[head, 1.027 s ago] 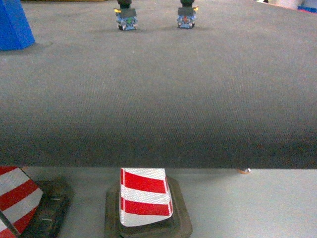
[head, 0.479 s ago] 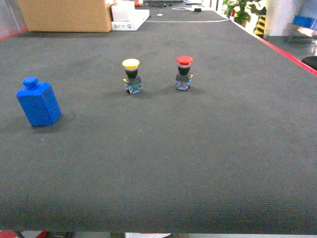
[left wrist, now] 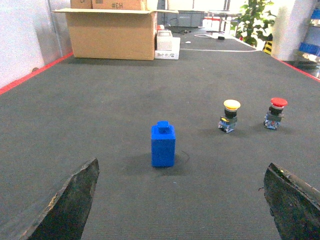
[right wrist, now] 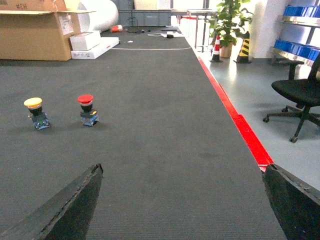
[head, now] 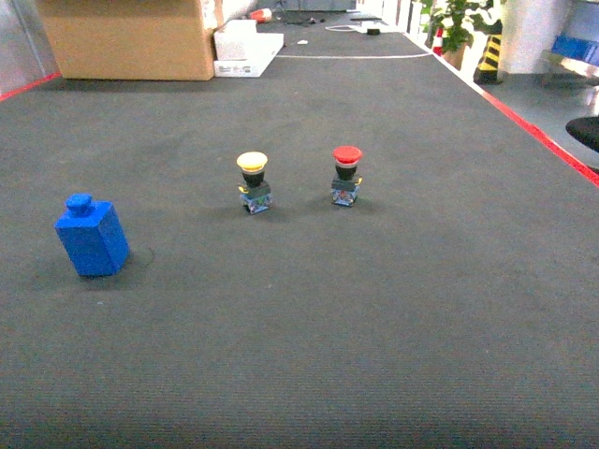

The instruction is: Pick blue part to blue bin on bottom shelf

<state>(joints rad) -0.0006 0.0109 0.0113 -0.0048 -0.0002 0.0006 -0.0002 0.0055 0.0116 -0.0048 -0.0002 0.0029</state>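
The blue part point(head: 92, 236) stands upright on the dark grey table at the left of the head view. In the left wrist view the blue part point(left wrist: 163, 145) sits ahead of my left gripper point(left wrist: 182, 172), a little left of centre, well beyond the fingertips. That gripper is open and holds nothing. My right gripper point(right wrist: 184, 172) is open too, over bare mat near the table's red right edge point(right wrist: 240, 125). Neither gripper shows in the head view. Blue bins on shelves are in view at the far right.
A yellow-capped button point(head: 253, 181) and a red-capped button point(head: 346, 175) stand side by side mid-table. A cardboard box point(head: 126, 37) and white boxes point(head: 243, 42) sit at the far end. An office chair point(right wrist: 300, 92) stands right of the table.
The head view has tilted up from the table's front edge and the cones below it. The blue part and both buttons now sit lower in the frame than half a second ago.
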